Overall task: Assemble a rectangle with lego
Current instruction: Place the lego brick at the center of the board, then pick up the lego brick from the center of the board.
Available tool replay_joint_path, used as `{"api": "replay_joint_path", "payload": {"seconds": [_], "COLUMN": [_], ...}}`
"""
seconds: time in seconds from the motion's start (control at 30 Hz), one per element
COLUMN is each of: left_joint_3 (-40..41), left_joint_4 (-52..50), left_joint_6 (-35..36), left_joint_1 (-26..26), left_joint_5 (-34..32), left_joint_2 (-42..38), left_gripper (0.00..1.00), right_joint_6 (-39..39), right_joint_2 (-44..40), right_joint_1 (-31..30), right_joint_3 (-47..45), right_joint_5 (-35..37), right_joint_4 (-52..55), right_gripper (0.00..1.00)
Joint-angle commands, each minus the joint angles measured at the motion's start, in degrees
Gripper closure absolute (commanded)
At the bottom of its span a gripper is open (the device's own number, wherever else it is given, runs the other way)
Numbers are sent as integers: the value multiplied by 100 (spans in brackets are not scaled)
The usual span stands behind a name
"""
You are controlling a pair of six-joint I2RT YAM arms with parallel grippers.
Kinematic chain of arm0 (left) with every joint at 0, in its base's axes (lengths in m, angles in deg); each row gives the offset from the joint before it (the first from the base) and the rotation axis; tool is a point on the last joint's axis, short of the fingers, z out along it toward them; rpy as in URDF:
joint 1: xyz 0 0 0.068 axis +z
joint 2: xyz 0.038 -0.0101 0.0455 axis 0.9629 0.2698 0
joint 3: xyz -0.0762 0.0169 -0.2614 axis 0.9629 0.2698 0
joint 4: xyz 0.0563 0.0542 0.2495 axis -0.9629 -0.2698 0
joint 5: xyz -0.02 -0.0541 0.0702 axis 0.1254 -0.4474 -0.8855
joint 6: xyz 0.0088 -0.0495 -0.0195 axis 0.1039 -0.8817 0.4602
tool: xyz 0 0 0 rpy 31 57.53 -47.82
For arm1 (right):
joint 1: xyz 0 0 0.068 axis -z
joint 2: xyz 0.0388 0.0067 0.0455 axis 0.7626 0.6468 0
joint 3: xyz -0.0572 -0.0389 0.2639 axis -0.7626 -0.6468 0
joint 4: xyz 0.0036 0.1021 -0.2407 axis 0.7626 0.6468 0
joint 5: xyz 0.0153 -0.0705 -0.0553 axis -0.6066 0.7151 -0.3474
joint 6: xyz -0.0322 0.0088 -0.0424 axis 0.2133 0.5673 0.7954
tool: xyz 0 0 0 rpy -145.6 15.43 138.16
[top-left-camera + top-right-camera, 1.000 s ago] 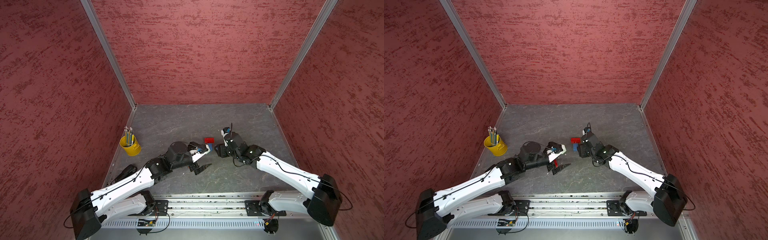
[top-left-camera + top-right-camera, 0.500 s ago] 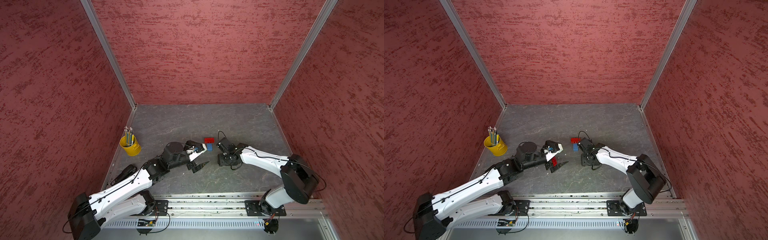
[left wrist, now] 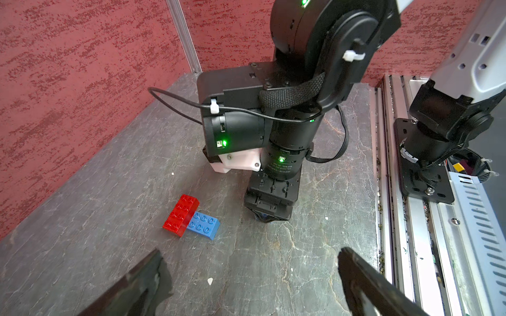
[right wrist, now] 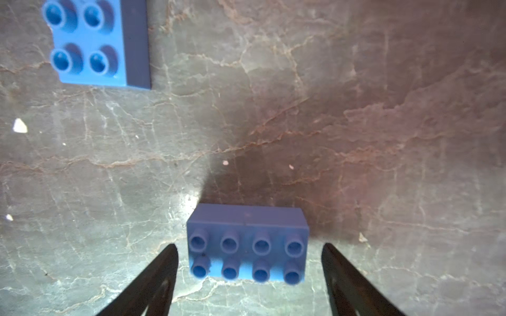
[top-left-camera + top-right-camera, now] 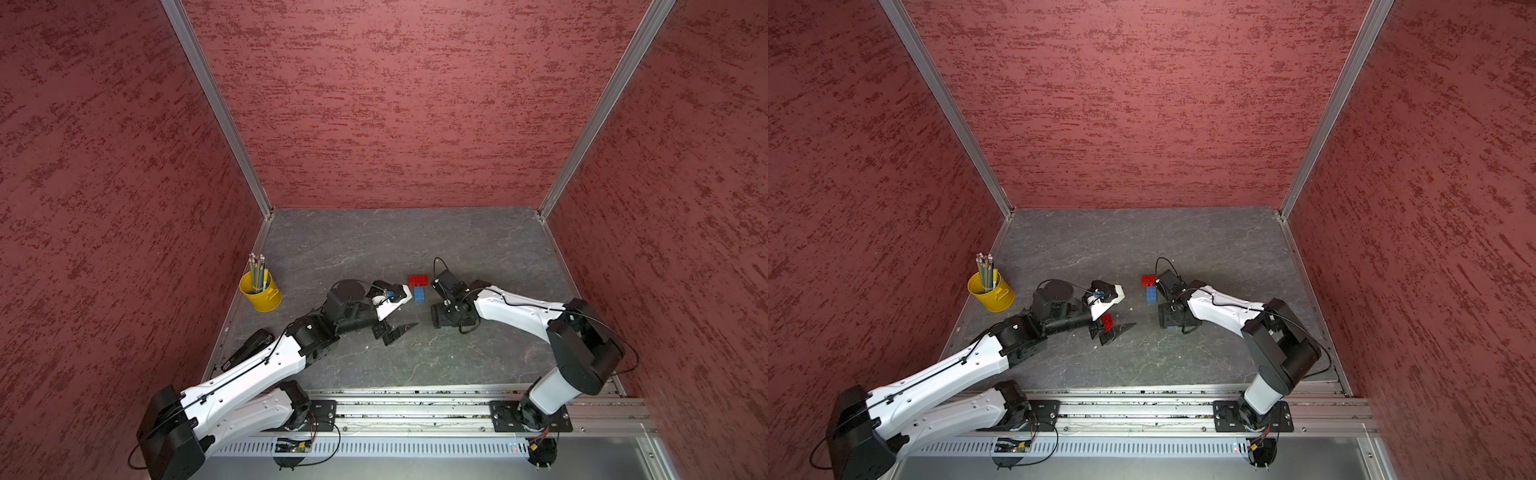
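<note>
Two jaws of the right gripper (image 4: 249, 247) stand apart, straddling the loose blue brick (image 4: 246, 240) — long axis jaw to jaw, ungripped. Left gripper (image 3: 250, 251) gapes wide. Farther left, the red-blue pair (image 5: 418, 286) lies touching.

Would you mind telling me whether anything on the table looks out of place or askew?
The red brick and blue brick meet crosswise in a T instead of lining up side by side. A second blue brick lies apart from them, between the open jaws of the right gripper.
</note>
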Motion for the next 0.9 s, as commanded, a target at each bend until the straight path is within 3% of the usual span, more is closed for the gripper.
{"api": "replay_joint_path", "payload": {"seconds": [0.0, 0.67, 0.87], "left_joint_3": [-212, -352, -483], "left_joint_4": [-105, -53, -8], "left_joint_6": [-128, -829, -1574], "left_joint_1": [43, 477, 1009], "left_joint_5": [144, 276, 553], "left_joint_2": [42, 327, 450], "left_gripper": [0, 0, 0], "right_joint_6": [22, -105, -35], "right_joint_2": [-9, 42, 86], "right_joint_1": [22, 20, 20], "right_joint_3": [50, -287, -259], "right_joint_5": [146, 192, 246], "right_joint_4": [-168, -582, -520], "right_gripper": [19, 35, 34]}}
